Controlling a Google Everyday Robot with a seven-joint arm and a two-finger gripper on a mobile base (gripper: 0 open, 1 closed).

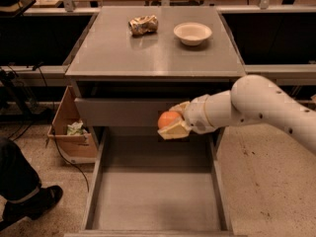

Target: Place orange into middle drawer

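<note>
Orange (168,117): one, held up in the air in my gripper.
Foil bag (143,24): one, far back on the counter (148,58).
Middle drawer (153,196): one, pulled open, right below the orange, with its floor running toward the front.
Gripper (171,121): one, closed tight around the orange, in front of the shut top drawer (118,112).
White bowl (192,33): one, beside the bag.
Next: I think I go down, then let go.
</note>
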